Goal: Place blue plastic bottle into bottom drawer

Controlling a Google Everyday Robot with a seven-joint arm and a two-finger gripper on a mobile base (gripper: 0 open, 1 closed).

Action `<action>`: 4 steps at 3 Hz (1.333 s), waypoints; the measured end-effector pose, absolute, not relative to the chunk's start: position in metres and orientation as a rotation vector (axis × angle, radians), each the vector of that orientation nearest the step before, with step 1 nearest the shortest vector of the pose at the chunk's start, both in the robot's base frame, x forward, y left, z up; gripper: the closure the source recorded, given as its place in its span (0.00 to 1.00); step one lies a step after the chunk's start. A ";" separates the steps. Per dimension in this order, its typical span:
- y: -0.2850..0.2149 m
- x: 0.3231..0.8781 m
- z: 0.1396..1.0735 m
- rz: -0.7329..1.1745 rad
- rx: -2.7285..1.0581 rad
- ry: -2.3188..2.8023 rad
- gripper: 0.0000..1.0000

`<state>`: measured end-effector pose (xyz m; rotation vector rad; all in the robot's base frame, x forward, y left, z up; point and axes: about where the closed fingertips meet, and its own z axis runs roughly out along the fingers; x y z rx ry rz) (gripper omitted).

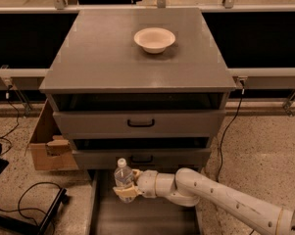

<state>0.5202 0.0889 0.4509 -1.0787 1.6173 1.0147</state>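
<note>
Grey metal all round: a cabinet [112,58] with three drawers stands in the middle, and a white bowl [155,39] sits on its top, towards the far edge. The two upper drawers, top [88,124] and middle [186,158], each carry a black handle and sit a little way out. The bottom drawer [152,219] is pulled well out towards me, its flat floor bare.

A white arm [225,199] reaches in from the near right. Its gripper [127,184] has its tan fingers [123,193] clamped round the bottle [121,173], low on its body. The bottle stands upright, white cap uppermost, at the far left of the bottom drawer, just in front of the middle drawer's face (whether its base touches the floor I cannot tell).

Left of the cabinet a cardboard box [46,148] rests on the speckled floor, with black cables [19,199] nearer me.
</note>
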 end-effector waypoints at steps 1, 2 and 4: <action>0.098 0.515 0.431 1.024 -1.069 1.601 1.00; 0.103 0.508 0.382 1.014 -1.113 1.560 1.00; 0.100 0.519 0.283 1.009 -1.237 1.477 1.00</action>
